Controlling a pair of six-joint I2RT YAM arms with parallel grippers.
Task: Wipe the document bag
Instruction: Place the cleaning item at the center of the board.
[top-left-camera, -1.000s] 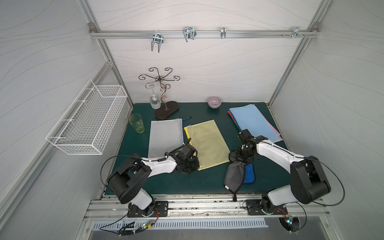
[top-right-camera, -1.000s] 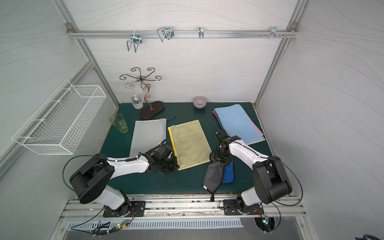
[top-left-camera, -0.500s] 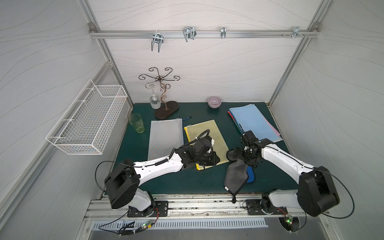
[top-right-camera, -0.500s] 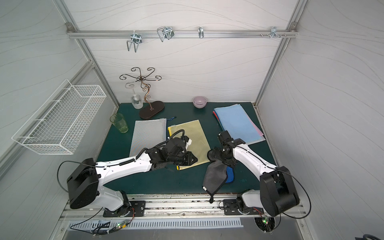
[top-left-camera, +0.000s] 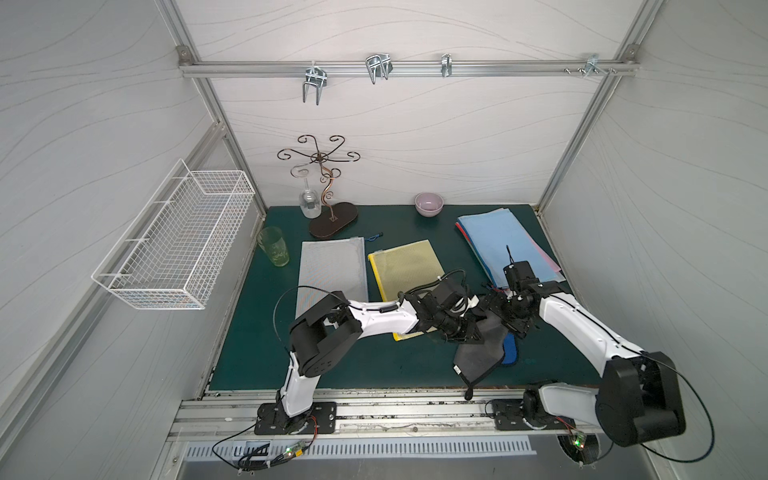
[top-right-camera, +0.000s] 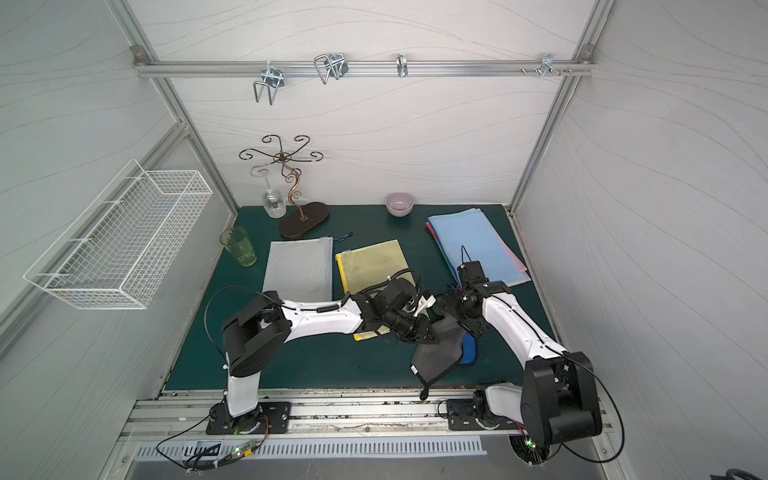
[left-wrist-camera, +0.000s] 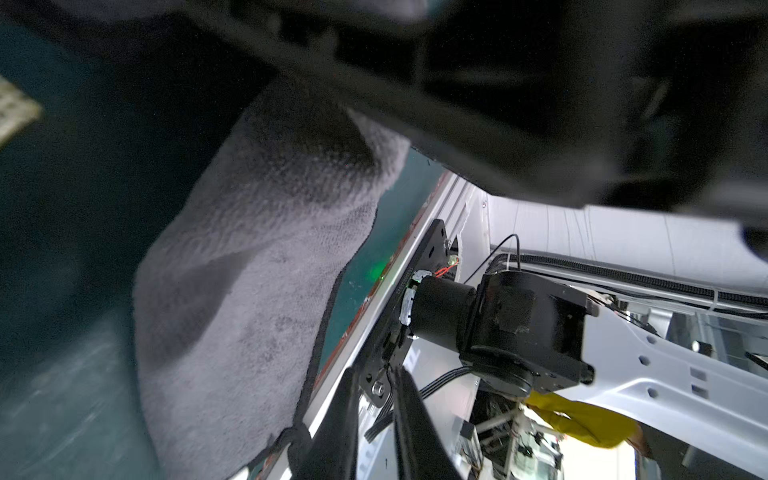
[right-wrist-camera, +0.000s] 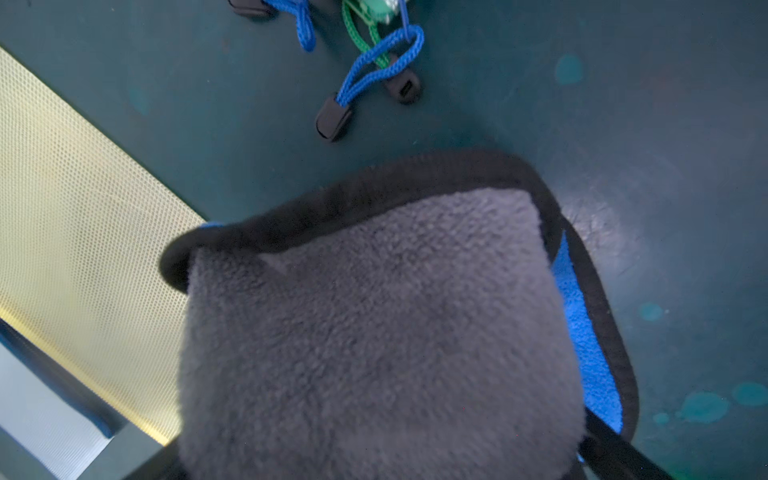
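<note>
- Doc bag (top-left-camera: 405, 270): yellow, fine mesh weave, flat rectangle, slightly skewed. Lies mid-frame in both top views on the dk green worktop (top-left-camera: 332, 365). It sits just right of a grey mesh bag (top-left-camera: 332, 270), w/ a blue folder stack (top-left-camera: 503, 241) apart to the upper right. Its near corner is hidden under the left arm.
- Cloth (top-left-camera: 478, 357): grey fleece, fuzzy nap, black bound edge, blue reverse. Bunched and raised at its top end; black loop reaches the worktop's front edge, lower centre-right of frame.
- Left pincer (top-left-camera: 461, 328): at the cloth's upper left edge. Left wrist view shows it slightly open.
- Right pincer (top-left-camera: 500, 309): over the cloth's top end. Fleece fills the right wrist view, between its wide-open fingers.
- Zip pulls (right-wrist-camera: 374, 66): braided blue and green cord, black plastic ends, top centre of right wrist view.
- Also: white wire basket (top-left-camera: 174, 241) at left, pink bowl (top-left-camera: 429, 203) at upper centre and green ribbed tumbler (top-left-camera: 274, 247) at left of the worktop.
</note>
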